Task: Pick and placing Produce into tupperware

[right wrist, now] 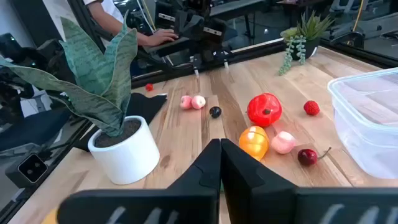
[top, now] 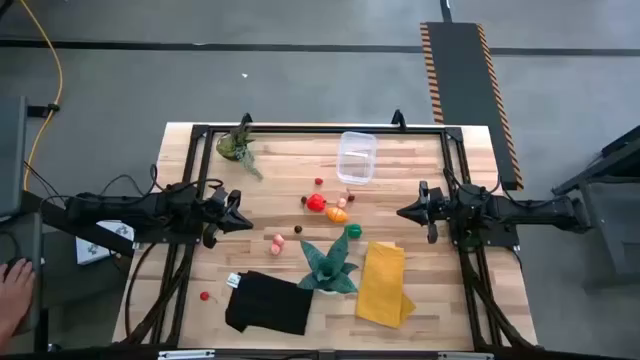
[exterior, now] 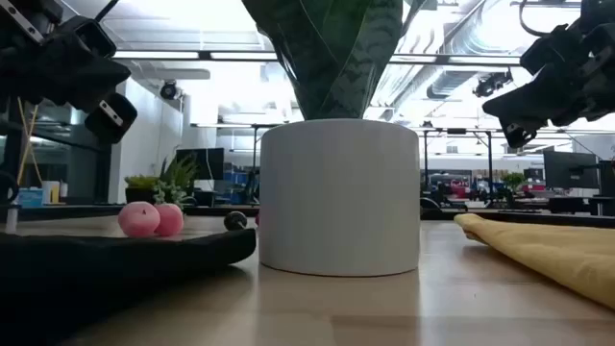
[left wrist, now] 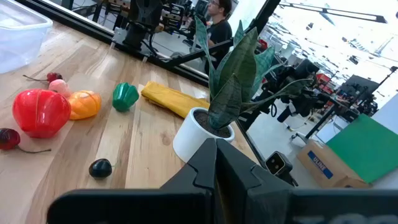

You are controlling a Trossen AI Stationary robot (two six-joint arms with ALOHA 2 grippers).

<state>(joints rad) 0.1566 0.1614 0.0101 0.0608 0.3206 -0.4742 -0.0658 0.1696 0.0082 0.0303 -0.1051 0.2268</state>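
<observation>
Red, orange produce (top: 327,207) lies between 2 closed, empty grippers.

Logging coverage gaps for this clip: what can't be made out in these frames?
- Low view: the white plant pot blocks the middle of the table; the tupperware is not seen there.
- Left wrist view: the tupperware is cut off by the edge.
- High view: the red produce piece by the black cloth is too small to identify.

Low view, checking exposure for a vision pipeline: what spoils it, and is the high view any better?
Low view: bright ceiling lights backlight the scene, the white pot blocks the middle, and the near black cloth is soft. High view: evenly lit, with the tupperware clear.
</observation>
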